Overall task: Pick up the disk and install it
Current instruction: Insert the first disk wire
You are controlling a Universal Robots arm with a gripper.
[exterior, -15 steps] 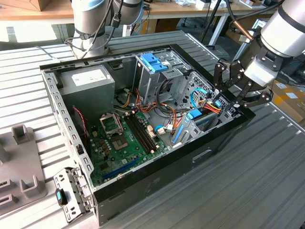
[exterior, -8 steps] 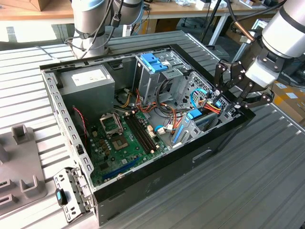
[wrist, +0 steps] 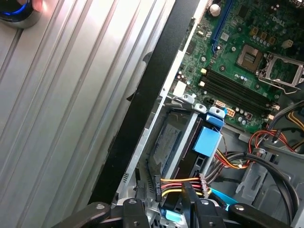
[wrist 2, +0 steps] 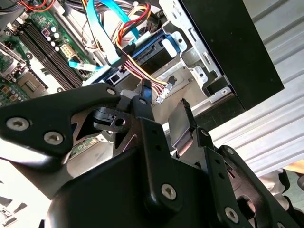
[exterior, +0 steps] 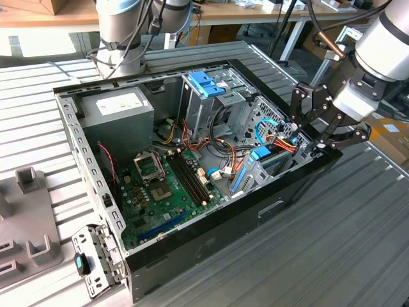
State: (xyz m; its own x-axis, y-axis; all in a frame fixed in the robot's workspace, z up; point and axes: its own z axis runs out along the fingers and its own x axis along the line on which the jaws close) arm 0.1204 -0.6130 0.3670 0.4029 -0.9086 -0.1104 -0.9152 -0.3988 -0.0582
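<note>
Gripper [exterior: 305, 142] hangs over the far-right corner of the case [exterior: 268, 211], at the exterior view's right, fingers [wrist 2: 142, 107] part open with nothing visibly between them, low among the cables [wrist: 228, 161]. That suits pressing something down rather than carrying it. The case lies open on its side so the bays face up. The disk [wrist: 167, 145] already sits in its bay beside the black side wall, seemingly seated, blue rail [wrist: 207, 140] alongside, just below the fingertips. Power and data cables cross close by.
</note>
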